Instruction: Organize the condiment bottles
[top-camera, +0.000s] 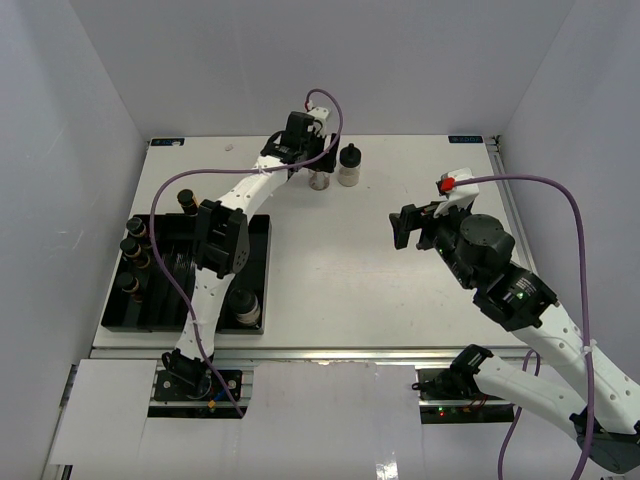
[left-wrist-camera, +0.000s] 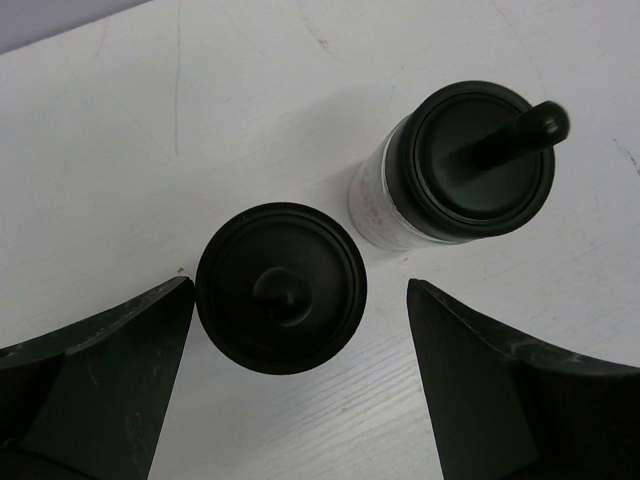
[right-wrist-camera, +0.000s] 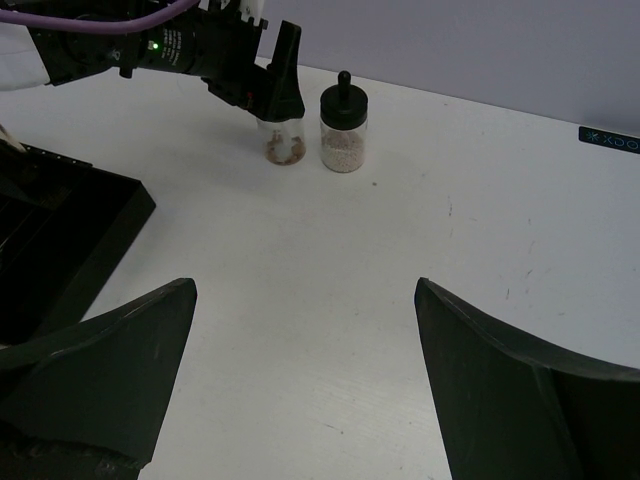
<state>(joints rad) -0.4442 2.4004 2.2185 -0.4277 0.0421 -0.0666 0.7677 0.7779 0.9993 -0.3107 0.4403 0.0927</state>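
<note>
White counter, far side: I find the left jaws apart, one on either side of a squat condiment bottle. A second bottle with pale powder stands just beside it. Right jaws are apart, holding nothing, well clear. Slim bottles stand in the black tray.

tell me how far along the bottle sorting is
Done: several slim bottles and one squat bottle stand in the black tray. In hand: the left gripper is open around a reddish-filled bottle. Left: that one and the pale-powder bottle beside it. The right gripper is open and empty.
</note>
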